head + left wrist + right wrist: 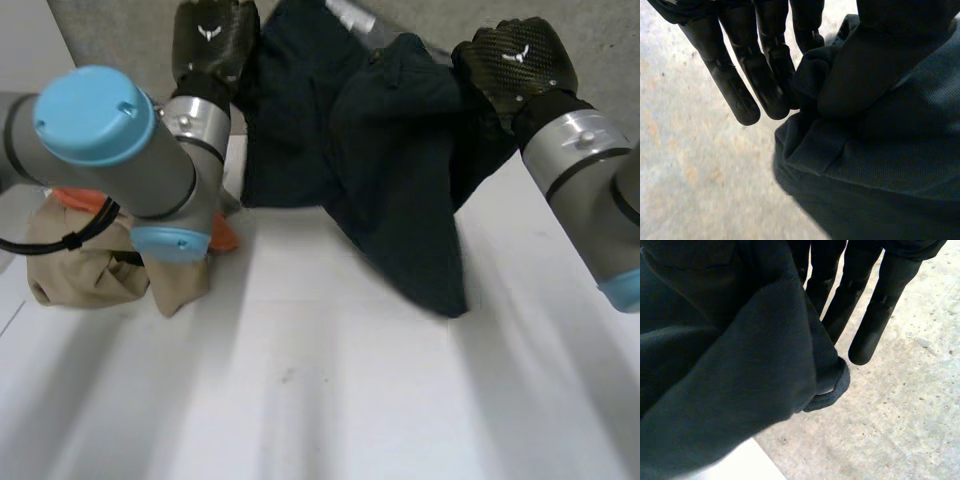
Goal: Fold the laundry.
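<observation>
A dark navy garment (390, 170) hangs bunched over the far edge of the white table (320, 390), one end trailing toward the middle. My left hand (212, 40) holds its far left part. In the left wrist view the thumb presses a fold of the garment (890, 150) against the straight fingers (745, 75). My right hand (515, 60) has the far right part. In the right wrist view the garment (715, 365) drapes over the thumb side and a rolled hem sits pinched against the straight fingers (875, 315).
A crumpled beige cloth (90, 265) with an orange piece (85, 200) lies at the table's left, under my left arm. A grey concrete wall stands beyond the far edge. The near half of the table is bare.
</observation>
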Controlling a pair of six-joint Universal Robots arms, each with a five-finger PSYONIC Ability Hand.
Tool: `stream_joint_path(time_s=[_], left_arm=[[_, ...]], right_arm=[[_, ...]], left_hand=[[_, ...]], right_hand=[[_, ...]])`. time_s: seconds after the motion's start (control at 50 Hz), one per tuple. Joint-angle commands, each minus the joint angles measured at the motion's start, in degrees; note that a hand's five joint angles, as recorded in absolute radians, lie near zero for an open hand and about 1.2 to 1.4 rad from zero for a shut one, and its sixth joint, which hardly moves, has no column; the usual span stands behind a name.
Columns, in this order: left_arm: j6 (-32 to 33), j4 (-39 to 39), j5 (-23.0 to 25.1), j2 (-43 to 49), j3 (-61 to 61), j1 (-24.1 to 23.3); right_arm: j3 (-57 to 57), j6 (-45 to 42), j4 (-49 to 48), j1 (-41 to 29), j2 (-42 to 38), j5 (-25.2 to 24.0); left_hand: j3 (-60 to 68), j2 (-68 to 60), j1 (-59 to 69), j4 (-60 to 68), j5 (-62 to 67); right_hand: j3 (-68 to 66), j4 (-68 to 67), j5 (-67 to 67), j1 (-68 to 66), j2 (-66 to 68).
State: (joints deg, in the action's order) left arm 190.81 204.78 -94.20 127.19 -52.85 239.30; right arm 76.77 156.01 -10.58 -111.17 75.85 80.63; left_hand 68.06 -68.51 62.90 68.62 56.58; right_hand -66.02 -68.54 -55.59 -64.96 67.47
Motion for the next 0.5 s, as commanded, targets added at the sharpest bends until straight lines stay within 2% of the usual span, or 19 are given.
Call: stream_joint_path(time_s=[0.02, 0.06, 0.12, 0.2, 0.22, 0.26, 0.3, 0.34, 0.38, 0.5], left_arm=[[-1.7, -6.2, 6.4, 0.0, -6.7, -0.5], [-1.8, -8.3, 8.6, 0.0, -10.4, -1.2], [-1.5, -10.0, 9.9, -0.3, -14.7, -2.0], [-1.2, -12.4, 11.3, -1.7, -21.5, -3.6], [-1.2, -13.3, 11.7, -2.6, -24.1, -4.3], [-1.2, -14.1, 12.1, -3.8, -26.5, -4.9], [-0.7, -14.9, 12.9, -5.8, -29.7, -5.6], [0.3, -15.1, 13.2, -7.5, -31.5, -5.7], [1.8, -15.2, 12.8, -10.5, -33.6, -5.0], [2.6, -15.0, 9.0, -18.0, -37.1, -0.4]], right_arm=[[12.6, -19.8, 21.1, 2.2, 2.8, -7.3], [17.0, -25.1, 26.4, 3.1, 2.6, -6.9], [19.9, -25.6, 27.6, 4.4, 1.8, -4.8], [21.1, -24.7, 27.0, 6.4, 1.6, 1.3], [21.1, -24.7, 27.1, 6.8, 1.8, 2.9], [20.4, -25.0, 27.3, 7.1, 2.1, 3.8], [18.7, -25.2, 28.0, 7.0, 2.7, 4.1], [17.1, -25.1, 28.7, 6.9, 3.2, 3.9], [14.3, -24.5, 29.6, 6.1, 4.7, 3.2], [6.2, -19.9, 31.6, 3.3, 7.6, 1.9]], left_hand=[[11.9, -11.5, 17.1, 11.4, 13.4], [11.9, -11.5, 17.1, 11.4, 13.4], [11.9, -11.5, 17.1, 11.4, 13.4], [11.9, -11.5, 17.1, 11.4, 13.4], [10.1, -9.7, 15.3, 9.6, 11.6], [-8.8, 9.2, -3.6, -9.4, -7.3], [-28.2, 28.6, -23.0, -28.7, -26.7], [-34.3, 34.7, -29.1, -34.8, -32.8], [-45.9, 46.3, -40.7, -46.4, -44.4], [-55.8, 56.3, -50.7, -56.4, -54.3]], right_hand=[[-14.0, -11.5, -14.4, -15.0, 12.5], [-14.0, -11.5, -14.4, -15.0, 12.5], [-13.8, -11.3, -14.2, -14.8, 12.3], [20.8, 23.3, 20.3, 19.7, -22.2], [40.7, 43.2, 40.2, 39.6, -42.1], [52.3, 54.8, 51.9, 51.2, -53.7], [56.0, 58.5, 55.6, 55.0, -57.5], [56.0, 58.5, 55.6, 55.0, -57.5], [56.0, 58.5, 55.6, 55.0, -57.5], [56.0, 58.5, 55.6, 55.0, -57.5]])
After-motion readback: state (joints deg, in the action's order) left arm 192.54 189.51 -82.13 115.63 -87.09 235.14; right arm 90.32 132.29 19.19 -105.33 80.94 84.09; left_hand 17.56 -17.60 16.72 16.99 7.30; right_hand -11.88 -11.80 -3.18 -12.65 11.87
